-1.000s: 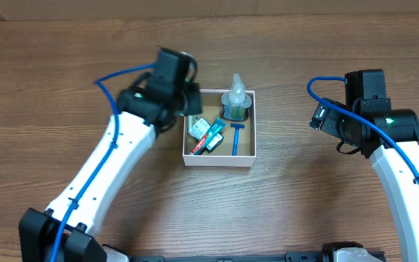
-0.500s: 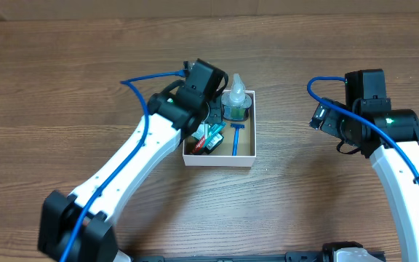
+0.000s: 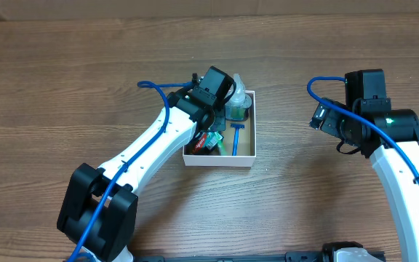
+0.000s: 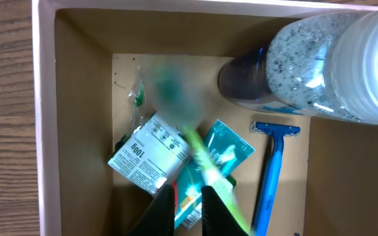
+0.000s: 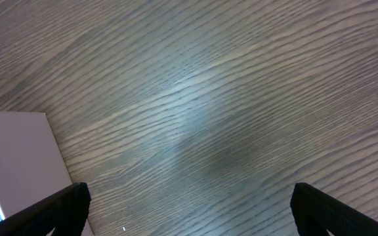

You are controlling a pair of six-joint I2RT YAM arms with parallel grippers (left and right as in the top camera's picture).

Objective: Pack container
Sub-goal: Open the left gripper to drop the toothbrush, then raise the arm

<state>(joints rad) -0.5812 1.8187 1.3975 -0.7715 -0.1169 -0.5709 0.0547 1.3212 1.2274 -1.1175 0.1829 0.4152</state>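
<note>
The container (image 3: pixel 219 161), a white-walled box with a brown inside, sits mid-table and fills the left wrist view (image 4: pixel 44 131). In it stand a clear bottle (image 3: pixel 237 100) (image 4: pixel 320 65), a blue razor (image 3: pixel 234 138) (image 4: pixel 271 170) and several toiletry packets (image 4: pixel 149 154). My left gripper (image 4: pixel 188 191) hangs over the box's left half, its jaws a narrow gap apart with nothing between them. A blurred green stick-like item (image 4: pixel 202 157) lies loose just below the jaws, over the packets. My right gripper (image 5: pixel 189 196) is wide open and empty over bare table, right of the box.
The left arm (image 3: pixel 151 153) reaches over the box's left wall from the front left. The box's white corner (image 5: pixel 12 157) shows at the left of the right wrist view. Wooden table (image 3: pixel 326 196) surrounds the box.
My left arm has swung right from outside the box's left wall to over its inside. The green item now shows blurred below the jaws. The right arm has not moved.
</note>
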